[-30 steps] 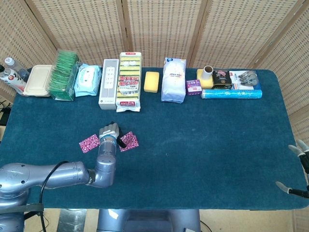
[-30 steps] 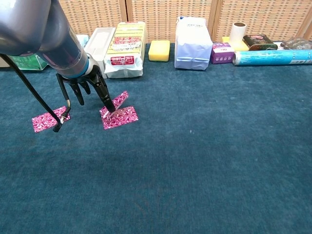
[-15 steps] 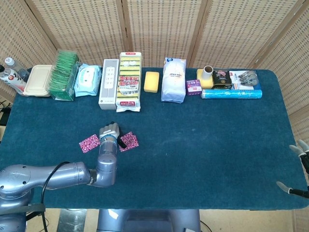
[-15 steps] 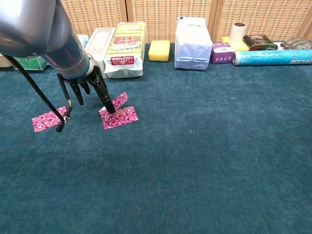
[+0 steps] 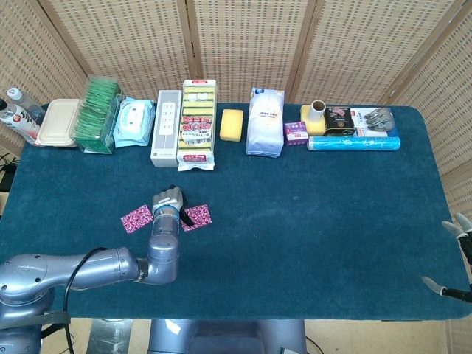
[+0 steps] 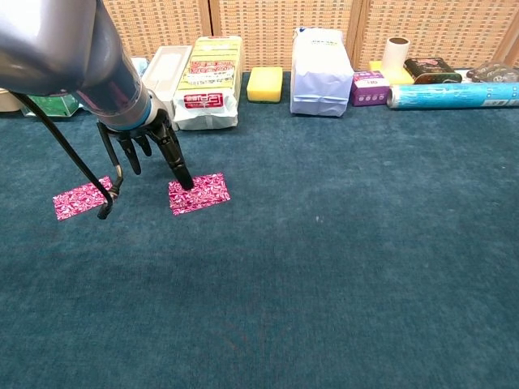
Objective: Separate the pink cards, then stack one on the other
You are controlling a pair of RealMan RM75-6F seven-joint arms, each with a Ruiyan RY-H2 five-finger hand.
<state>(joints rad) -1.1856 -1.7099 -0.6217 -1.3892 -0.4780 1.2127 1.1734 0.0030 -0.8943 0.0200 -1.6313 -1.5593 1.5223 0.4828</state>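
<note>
- Across the blue counter (image 5: 310,214), walled by wicker screens (image 5: 243,44), a row of packets lines the far edge.
- Left hand (image 6: 144,144) hangs over the near-left area, fingers spread downward and holding nothing; one fingertip (image 6: 185,181) touches the right card's left end.
- Right card (image 6: 199,193) lies flat just to the hand's right, its long axis roughly left-right; left card (image 6: 82,198) lies apart on the other side.
- Right hand (image 5: 459,234), at the counter's far right edge, looks spread and empty; the left is clearly nearer.
</note>
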